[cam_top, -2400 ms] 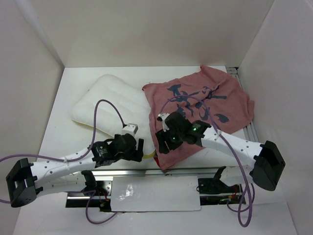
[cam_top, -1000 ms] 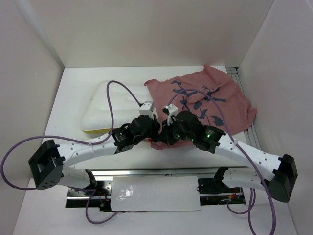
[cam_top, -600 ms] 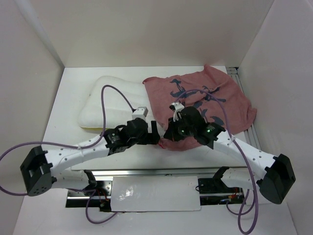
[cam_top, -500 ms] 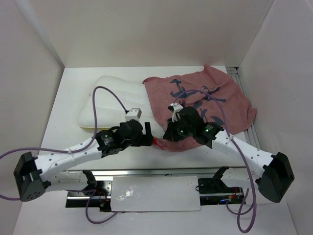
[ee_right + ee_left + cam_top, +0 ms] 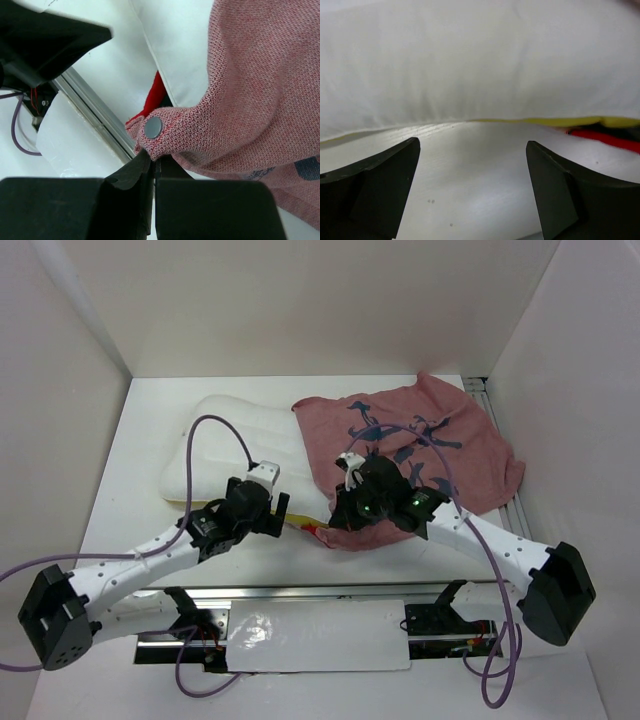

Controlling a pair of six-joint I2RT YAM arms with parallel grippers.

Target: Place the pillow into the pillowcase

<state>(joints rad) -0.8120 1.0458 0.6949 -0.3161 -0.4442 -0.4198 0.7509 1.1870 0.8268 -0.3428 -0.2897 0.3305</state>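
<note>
Right claw [image 5: 152, 161] pinching pillowcase [image 5: 250, 75] hem, left claw [image 5: 472, 150] wide — facing pillow [image 5: 470, 65]

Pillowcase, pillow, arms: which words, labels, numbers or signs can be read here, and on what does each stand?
No text can be read anywhere.
On the pillowcase: dark blue marks, shapes only, not legible as words.
On its snap button: nothing.
On the pillow: nothing.
</note>
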